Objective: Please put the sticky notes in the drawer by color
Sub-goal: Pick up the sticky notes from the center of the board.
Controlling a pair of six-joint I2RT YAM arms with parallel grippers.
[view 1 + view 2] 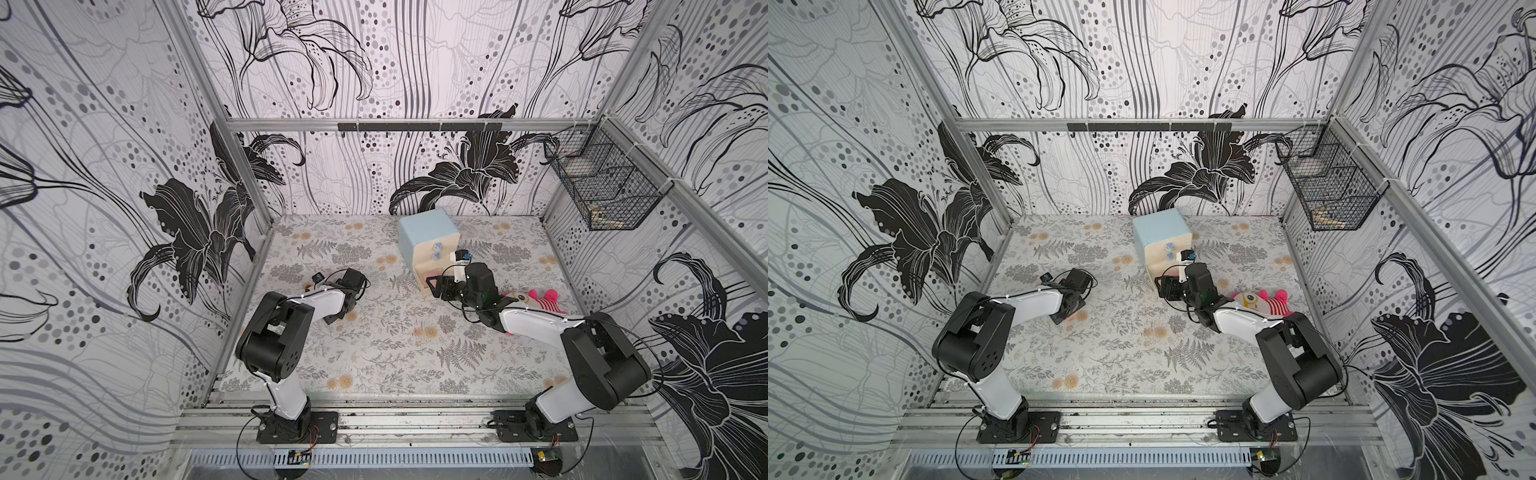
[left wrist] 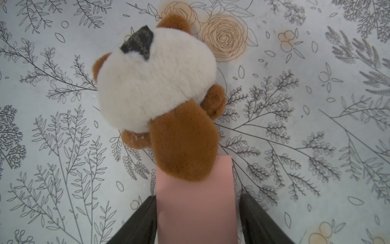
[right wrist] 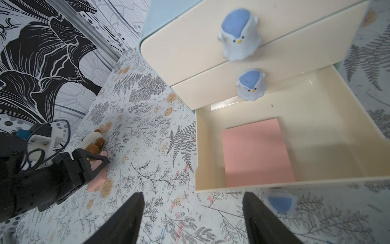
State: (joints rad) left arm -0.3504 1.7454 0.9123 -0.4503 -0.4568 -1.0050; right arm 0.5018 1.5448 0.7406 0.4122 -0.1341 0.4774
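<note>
Though the left tool (image 2: 197, 195) straddles the near end of a pink sticky pad (image 2: 195, 213) flat on the worktop (image 2: 63, 147), jaws hard by its side edges, whether it pinches yet cannot be told. The pad runs straight ahead, its far end under a plush toy (image 2: 156, 88). The open bottom drawer (image 3: 329, 135), holding another pink pad (image 3: 255, 152), lies well apart, nearer the right tool (image 3: 193, 194), which hangs spread and empty before it.

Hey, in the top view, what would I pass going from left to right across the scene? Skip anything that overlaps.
left arm → light blue drawer chest → pink striped plush toy → black wire basket
</note>
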